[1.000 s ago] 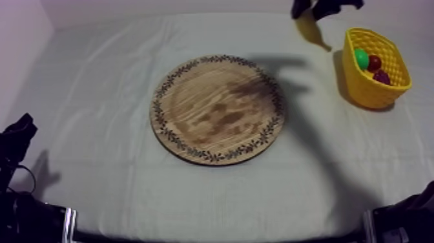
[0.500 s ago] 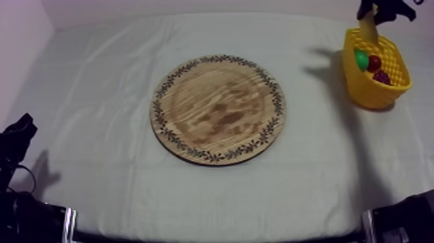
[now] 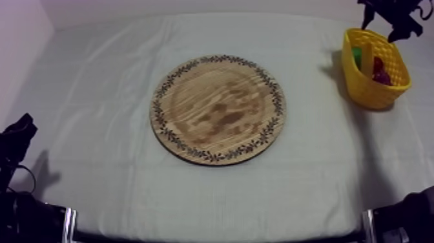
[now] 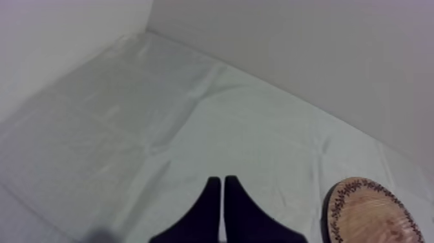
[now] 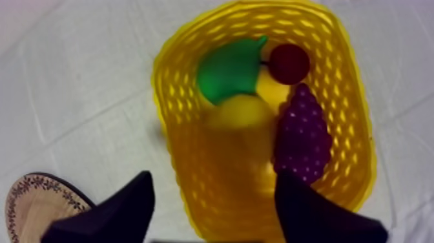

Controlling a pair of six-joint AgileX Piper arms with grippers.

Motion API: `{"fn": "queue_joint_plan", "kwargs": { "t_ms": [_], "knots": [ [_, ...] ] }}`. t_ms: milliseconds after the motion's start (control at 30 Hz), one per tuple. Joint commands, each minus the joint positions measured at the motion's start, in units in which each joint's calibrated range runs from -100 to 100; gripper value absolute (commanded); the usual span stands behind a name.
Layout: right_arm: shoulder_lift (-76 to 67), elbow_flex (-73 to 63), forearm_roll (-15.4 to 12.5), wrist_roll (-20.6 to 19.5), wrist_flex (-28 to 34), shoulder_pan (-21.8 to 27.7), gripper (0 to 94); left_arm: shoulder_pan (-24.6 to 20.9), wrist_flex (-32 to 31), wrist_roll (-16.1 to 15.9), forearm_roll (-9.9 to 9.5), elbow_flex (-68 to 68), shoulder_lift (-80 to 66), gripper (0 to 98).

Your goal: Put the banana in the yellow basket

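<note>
**Banana now in the yellow basket, let go by the right gripper**

Half a second ago the banana (image 5: pixel 242 129) hung from the right gripper (image 5: pixel 213 181) over the far rim of the yellow basket (image 5: pixel 165 97). Now it is inside the basket, and the gripper's two black fingers are spread wide with nothing between them.

Nearest, low at the table's front left, is the left gripper (image 4: pixel 222 184). Its two black fingers are pressed together into a narrow wedge above the grey-white cloth (image 3: pixel 97 97).

In the middle of the table lies one round wooden board (image 3: pixel 218 108). Its face is grained wood, and a dark ring of leaf pattern runs around its rim. The board is well apart from the basket.

Farther back, at the table's right side, stands the one yellow basket, with open lattice walls. It holds four toy fruits:

- One banana, seen from the right wrist as a blurred yellow shape in the middle of the basket.
- One green pear (image 5: pixel 229 68), at one end of the basket.
- One small red fruit (image 5: pixel 289 63), just beside the pear.
- One bunch of purple grapes (image 5: pixel 303 136), along one wall, beside the banana.

Farthest back, the right gripper hangs above the basket.
</note>
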Motion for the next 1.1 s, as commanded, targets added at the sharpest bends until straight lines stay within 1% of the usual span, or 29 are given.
{"fn": "queue_joint_plan", "kwargs": {
  "t_ms": [0,133,333,433,600,767,833,933,1067],
  "knots": [
    [-0.97,-0.15,-0.27,0.27,0.79,0.01,62.2,-0.01,0.00,0.01,-0.02,0.00,0.04,0.1],
    [-5.08,0.81,-0.78,1.35,1.59,0.00,60.8,-0.01,0.00,0.01,-0.02,0.00,0.04,0.1],
    [-13.97,4.36,-1.88,3.11,2.23,-0.13,53.5,-0.01,0.00,-0.03,-0.02,0.00,0.04,0.1],
    [-18.79,5.91,-2.50,3.81,2.60,-0.47,46.4,-0.01,0.00,-0.04,-0.02,0.00,0.04,0.1],
    [-27.40,9.72,-3.29,5.25,2.20,-1.78,28.8,-0.01,0.00,-0.04,-0.02,0.00,0.04,0.1],
    [-36.57,15.68,-4.07,6.06,-0.01,-3.20,13.8,-0.01,0.00,-0.04,-0.02,0.00,0.04,0.1],
    [-39.77,17.96,-4.64,6.22,-0.56,-3.40,9.6,-0.01,0.00,-0.04,-0.02,0.00,0.04,0.1],
    [-44.54,22.20,-5.46,5.96,-2.43,-3.52,6.8,-0.01,0.00,-0.04,-0.02,0.00,0.04,0.1],
    [-51.81,30.28,-6.54,6.21,-7.76,-3.15,5.7,-0.01,0.00,-0.04,-0.02,0.00,0.04,0.1]
  ]
}}
